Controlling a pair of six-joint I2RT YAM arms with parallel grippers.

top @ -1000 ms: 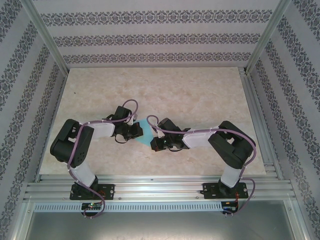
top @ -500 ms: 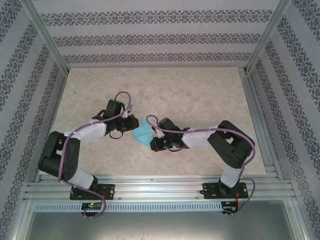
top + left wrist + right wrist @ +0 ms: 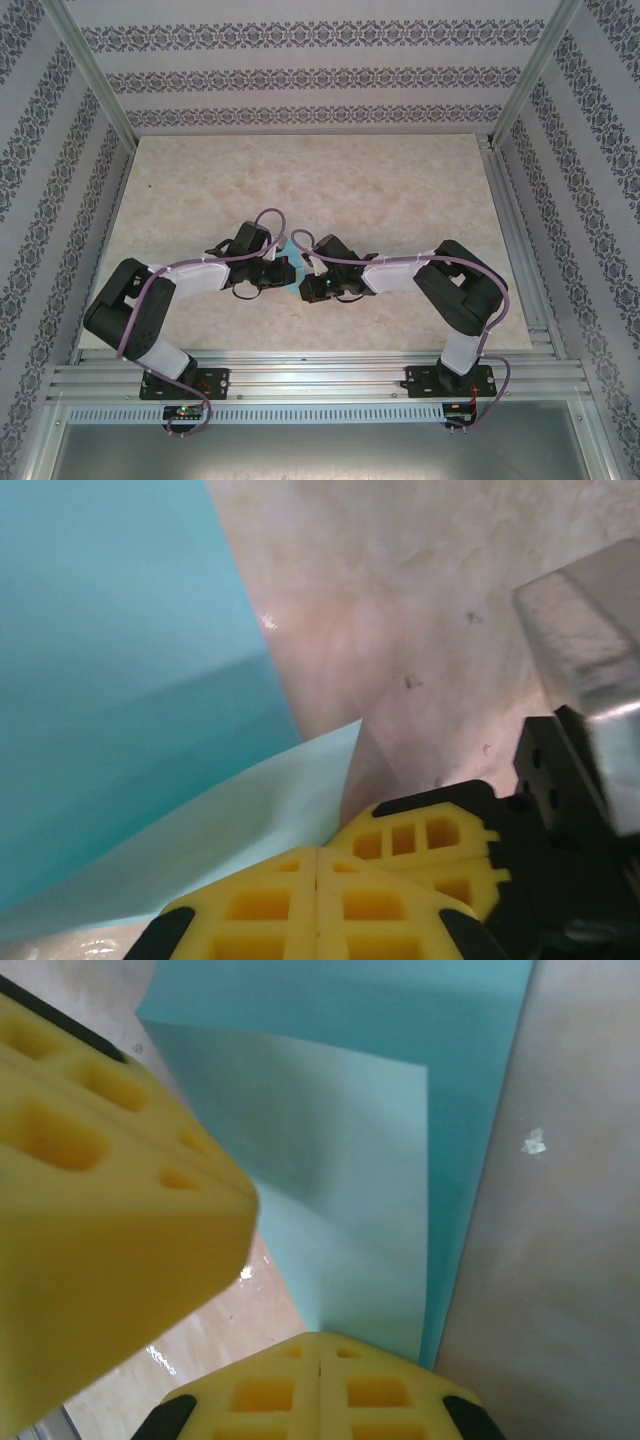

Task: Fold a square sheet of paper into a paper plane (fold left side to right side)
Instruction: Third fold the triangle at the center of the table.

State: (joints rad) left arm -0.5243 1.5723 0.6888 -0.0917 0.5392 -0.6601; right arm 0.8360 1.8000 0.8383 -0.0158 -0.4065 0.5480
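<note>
Between left fingers (image 3: 260,905) and right fingers (image 3: 260,1395), folded turquoise paper (image 3: 120,630).

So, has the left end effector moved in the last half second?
Yes. The left end effector went right and nearer the front rail, toward the paper.

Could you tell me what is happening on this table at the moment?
Two robot arms are folding the square sheet of paper at the middle of the table. One part of the sheet is already folded over the rest. The left gripper and the right gripper are both shut, with their tips close together at the flap's edge. I cannot tell whether either one pinches the paper. The folding looks to be at an early stage.
</note>
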